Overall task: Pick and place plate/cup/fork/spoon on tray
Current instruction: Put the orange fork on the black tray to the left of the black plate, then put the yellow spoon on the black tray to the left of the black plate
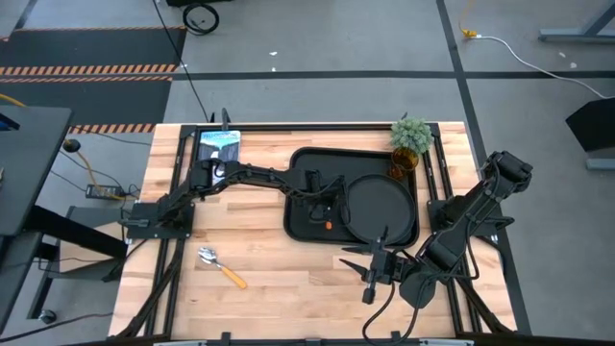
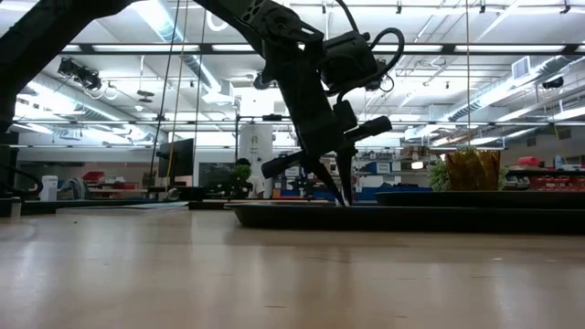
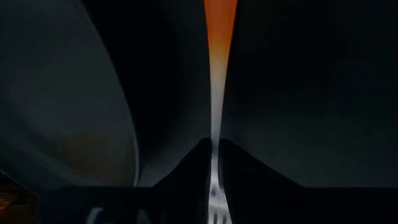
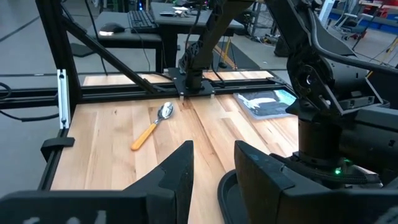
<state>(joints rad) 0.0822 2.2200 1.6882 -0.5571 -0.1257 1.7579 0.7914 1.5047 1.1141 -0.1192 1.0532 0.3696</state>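
The black tray (image 1: 306, 163) lies at the table's middle, with the round black plate (image 1: 380, 207) on its right half. The amber cup (image 1: 402, 165) stands at the tray's far right corner beside a green plant. My left gripper (image 1: 327, 210) is down inside the tray, left of the plate, shut on the fork (image 1: 329, 226). The spoon (image 1: 221, 267) lies on the bare wood at the near left; it also shows in the right wrist view (image 4: 152, 124). My right gripper (image 1: 373, 264) is open and empty just near of the tray. My left gripper pinches the fork's silver neck (image 3: 215, 140) between its two fingers, between the tines (image 3: 214, 208) and the orange handle (image 3: 219, 37). The fingers point down into the tray (image 2: 334, 187). The fork is low over the tray floor; whether it rests there I cannot tell.
A blue-and-white packet (image 1: 219, 144) lies at the table's far left. The green potted plant (image 1: 411, 135) stands at the far right. Bare wood lies left of and near of the tray. The arm frames stand at both table sides.
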